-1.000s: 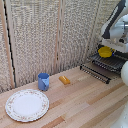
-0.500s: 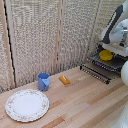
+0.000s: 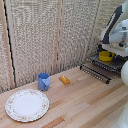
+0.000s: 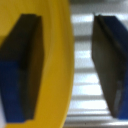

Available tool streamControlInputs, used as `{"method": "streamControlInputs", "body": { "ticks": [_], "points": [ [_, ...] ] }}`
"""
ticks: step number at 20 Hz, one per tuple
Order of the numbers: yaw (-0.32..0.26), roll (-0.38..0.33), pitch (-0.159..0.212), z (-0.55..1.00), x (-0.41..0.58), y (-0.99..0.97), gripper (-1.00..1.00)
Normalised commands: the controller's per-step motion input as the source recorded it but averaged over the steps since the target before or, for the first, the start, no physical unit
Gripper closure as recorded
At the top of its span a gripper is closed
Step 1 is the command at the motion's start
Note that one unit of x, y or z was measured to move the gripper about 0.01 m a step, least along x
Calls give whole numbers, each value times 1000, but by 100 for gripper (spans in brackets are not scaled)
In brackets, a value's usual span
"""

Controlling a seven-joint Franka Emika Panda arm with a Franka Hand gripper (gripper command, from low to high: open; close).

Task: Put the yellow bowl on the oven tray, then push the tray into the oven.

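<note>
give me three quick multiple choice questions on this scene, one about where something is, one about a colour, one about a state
1. Where is the yellow dish?
A. on the baking sheet under the arm
B. on the white plate
C. inside the blue cup

2. What colour is the cup beside the white plate?
A. red
B. blue
C. green

3. How do the fingers of the grabber stand at the yellow dish?
A. both far above it
B. closed on the orange piece
C. one on each side of its rim

Answers:
1. A, the exterior view shows the dish on the dark tray at the exterior view's right.
2. B, the cup is plainly blue.
3. C, the wrist view shows the yellow rim running between the two blue-tipped fingers.
</note>
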Motion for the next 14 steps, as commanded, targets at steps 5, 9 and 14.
{"method": "streamControlInputs", "body": {
  "ticks": [5,9,14],
  "points": [
    [64,-98,-1,713,180,162,-100],
    [12,-95,33,966,71,124,-100],
    [84,-129,189,566,4,379,-100]
  ]
}}
